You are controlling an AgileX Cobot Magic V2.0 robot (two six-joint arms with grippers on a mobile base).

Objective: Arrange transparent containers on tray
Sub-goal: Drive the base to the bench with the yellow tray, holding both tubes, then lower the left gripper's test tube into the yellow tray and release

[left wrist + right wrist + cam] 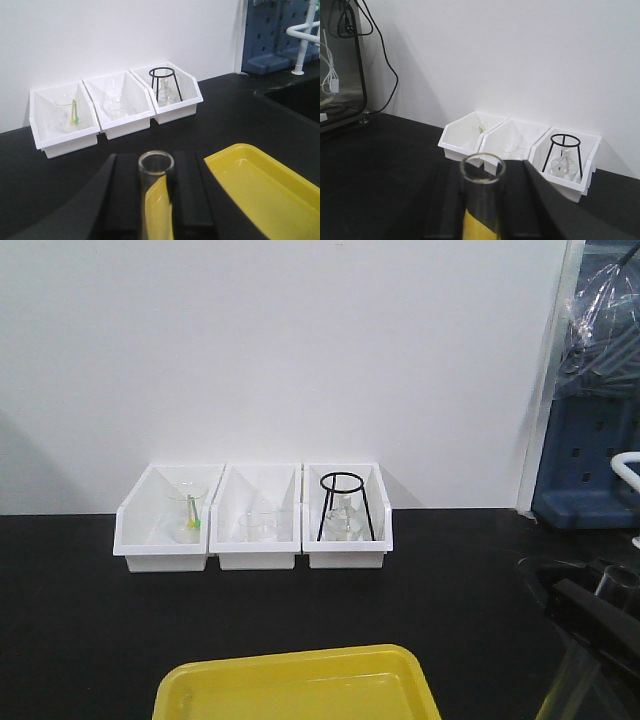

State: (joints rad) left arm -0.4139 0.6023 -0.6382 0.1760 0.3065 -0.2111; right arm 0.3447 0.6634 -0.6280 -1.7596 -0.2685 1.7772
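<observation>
In the left wrist view a clear test tube (pixel 156 172) stands upright with its open rim up, and my left gripper (pixel 156 166) is shut on it, one black finger (pixel 125 195) on each side. It hangs just left of the yellow tray (pixel 260 187). My right gripper (pixel 482 174) is shut on a second test tube (pixel 482 187), also upright; yellow shows through its lower part. The front view has the tray (pixel 300 685) at the bottom middle, with nothing seen in it, and the right gripper (pixel 590 625) with its tube (pixel 617 585) at the lower right. The left gripper is outside that view.
Three white bins (pixel 255 520) line the back wall on the black bench, holding a beaker with a green stick (pixel 190 510), another beaker (pixel 260 523) and a flask inside a black ring stand (pixel 345 508). A blue rack (pixel 590 460) and a sink edge (pixel 295 100) lie to the right.
</observation>
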